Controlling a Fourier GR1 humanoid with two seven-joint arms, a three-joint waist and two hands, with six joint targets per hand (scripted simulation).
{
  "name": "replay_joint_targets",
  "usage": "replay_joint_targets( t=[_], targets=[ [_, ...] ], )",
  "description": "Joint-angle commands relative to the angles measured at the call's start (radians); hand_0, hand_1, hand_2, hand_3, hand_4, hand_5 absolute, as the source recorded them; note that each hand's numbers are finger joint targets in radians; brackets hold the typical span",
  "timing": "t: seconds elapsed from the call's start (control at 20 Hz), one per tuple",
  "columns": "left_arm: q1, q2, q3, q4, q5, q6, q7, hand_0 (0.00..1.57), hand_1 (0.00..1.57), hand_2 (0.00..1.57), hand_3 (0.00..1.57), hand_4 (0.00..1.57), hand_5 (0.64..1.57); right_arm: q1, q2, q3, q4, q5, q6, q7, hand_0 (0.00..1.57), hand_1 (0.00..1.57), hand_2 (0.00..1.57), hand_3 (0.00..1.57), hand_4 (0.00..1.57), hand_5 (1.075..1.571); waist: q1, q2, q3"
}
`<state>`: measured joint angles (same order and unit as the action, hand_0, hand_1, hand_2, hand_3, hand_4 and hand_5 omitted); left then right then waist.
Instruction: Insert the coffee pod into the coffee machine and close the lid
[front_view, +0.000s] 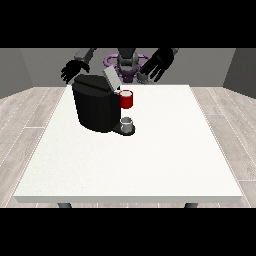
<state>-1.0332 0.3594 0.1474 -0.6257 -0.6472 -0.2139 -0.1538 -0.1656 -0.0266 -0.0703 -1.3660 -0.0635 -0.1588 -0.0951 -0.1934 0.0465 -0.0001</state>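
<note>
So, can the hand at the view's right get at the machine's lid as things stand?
Probably yes. That hand hangs open in the air behind the table's far edge, and the raised lid stands at the top of the machine, with nothing visible between them.

Count, front view: one white table. One black coffee machine, far left of the tabletop. One red thing at the machine. One grey thing on the machine's base. Two black hands: one at the view's left, one at the view's right.
</note>
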Motion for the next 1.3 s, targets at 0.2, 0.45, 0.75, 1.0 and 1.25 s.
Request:
replay_joint_targets(
  t=[0.2,0.45,0.75,1.0,1.25],
  targets=[
    [0.162,-0.191,0.18,-0.012,0.25,0.009,-0.066,0.0,0.0,0.0,0.0,0.0,1.571,0.035,-0.081,-0.008,-0.013,0.014,0.047,0.026,0.0,0.0,0.0,0.0,0.37,1.571,0.136,-0.166,-0.0014],
    [0.273,-0.228,0.198,-0.036,0.304,-0.014,-0.118,0.0,0.0,0.0,0.0,0.0,1.571,0.029,-0.103,0.006,-0.057,-0.019,0.116,0.052,0.0,0.0,0.0,0.0,0.26,1.571,0.186,-0.223,-0.0004],
    [0.388,-0.258,0.222,-0.075,0.381,-0.072,-0.115,0.0,0.0,0.0,0.0,0.0,1.571,0.005,-0.172,-0.03,-0.076,-0.047,0.174,0.077,0.0,0.0,0.0,0.0,0.0,1.571,0.273,-0.275,0.0003],
    [0.453,-0.305,0.208,-0.119,0.416,-0.082,-0.104,0.0,0.0,0.0,0.0,0.0,1.571,-0.124,-0.171,0.018,-0.122,-0.023,0.155,0.236,0.0,0.0,0.0,0.0,0.0,1.571,0.307,-0.284,-0.0004],
    [0.528,-0.357,0.154,-0.219,0.489,-0.117,-0.043,0.0,0.0,0.0,0.0,0.03,1.571,-0.08,-0.143,0.06,-0.039,0.066,0.136,0.141,0.0,0.0,0.0,0.0,0.22,1.571,0.377,-0.286,0.0004]
  ],
)
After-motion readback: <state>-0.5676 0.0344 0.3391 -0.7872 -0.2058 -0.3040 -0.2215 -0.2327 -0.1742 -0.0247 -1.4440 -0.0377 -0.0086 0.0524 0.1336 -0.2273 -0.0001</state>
